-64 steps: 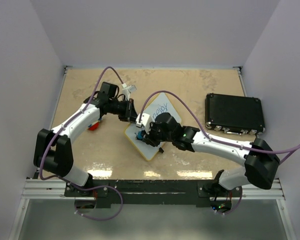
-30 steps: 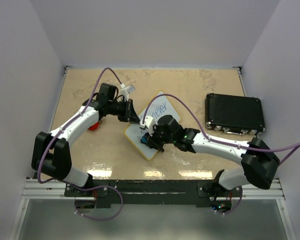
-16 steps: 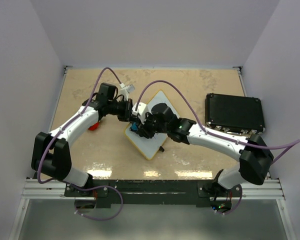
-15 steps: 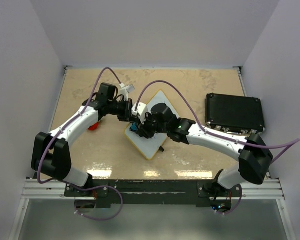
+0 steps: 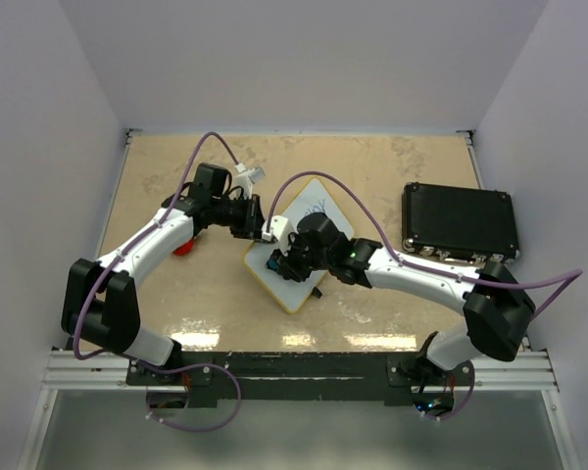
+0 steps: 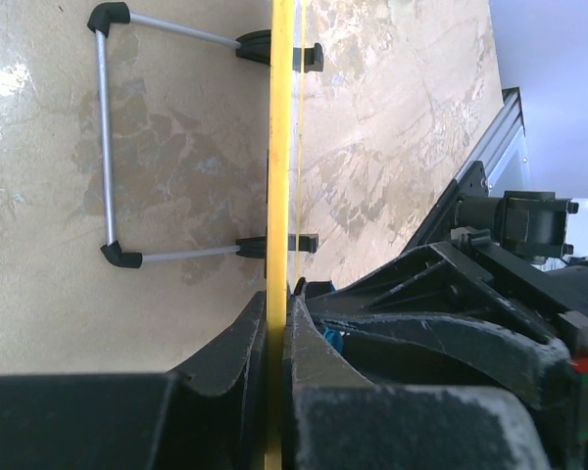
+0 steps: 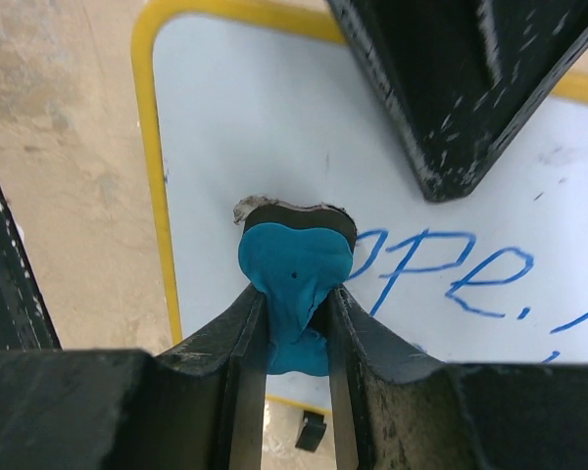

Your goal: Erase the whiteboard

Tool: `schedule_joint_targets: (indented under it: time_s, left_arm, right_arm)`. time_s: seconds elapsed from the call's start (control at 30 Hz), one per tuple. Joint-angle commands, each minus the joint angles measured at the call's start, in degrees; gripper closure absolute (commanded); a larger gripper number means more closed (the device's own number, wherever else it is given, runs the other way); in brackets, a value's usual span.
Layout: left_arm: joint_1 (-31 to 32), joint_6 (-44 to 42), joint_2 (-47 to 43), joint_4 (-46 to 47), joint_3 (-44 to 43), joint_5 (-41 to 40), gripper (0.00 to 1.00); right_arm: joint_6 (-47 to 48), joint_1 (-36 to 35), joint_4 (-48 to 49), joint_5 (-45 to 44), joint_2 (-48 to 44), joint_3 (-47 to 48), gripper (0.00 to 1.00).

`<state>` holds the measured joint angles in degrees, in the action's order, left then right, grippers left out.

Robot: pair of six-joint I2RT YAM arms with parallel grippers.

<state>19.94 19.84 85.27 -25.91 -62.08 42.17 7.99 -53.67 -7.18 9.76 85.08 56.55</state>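
The right gripper (image 7: 294,323) was pinching a small blue eraser (image 7: 292,259), whose dark tip rested against the whiteboard (image 7: 235,127) just beside the blue handwriting (image 7: 451,279). The left gripper (image 6: 277,328) was clamped on the board's yellow edge. A black case (image 5: 460,222) lay well apart to the right on the tan table (image 5: 392,166). A red object (image 5: 182,247) sat beside the left arm. The board lay mid-table, between the 2 arms.

White arms (image 5: 153,240) — black joints (image 5: 104,297), purple cables (image 5: 212,134).
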Motion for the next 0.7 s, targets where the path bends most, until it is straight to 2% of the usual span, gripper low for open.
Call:
schedule_joint_targets:
  time_s: [0.0,0.4,0.67]
  left_arm:
    - [-0.4,1.5,-0.5,1.2,-1.3,-0.7,1.00]
    - [-0.4,1.1,0.1,0.7,-2.1,-1.1,1.00]
    - [-0.4,1.4,0.6,1.1,-2.3,-1.1,1.00]
  right_arm:
    - [1.8,0.1,-8.5,-2.5,1.8,-2.1,1.00]
    - [4.7,-0.4,-10.8,-6.5,3.6,-0.8,1.00]
    - [0.2,-0.3,-6.8,-4.0,1.8,3.3,1.00]
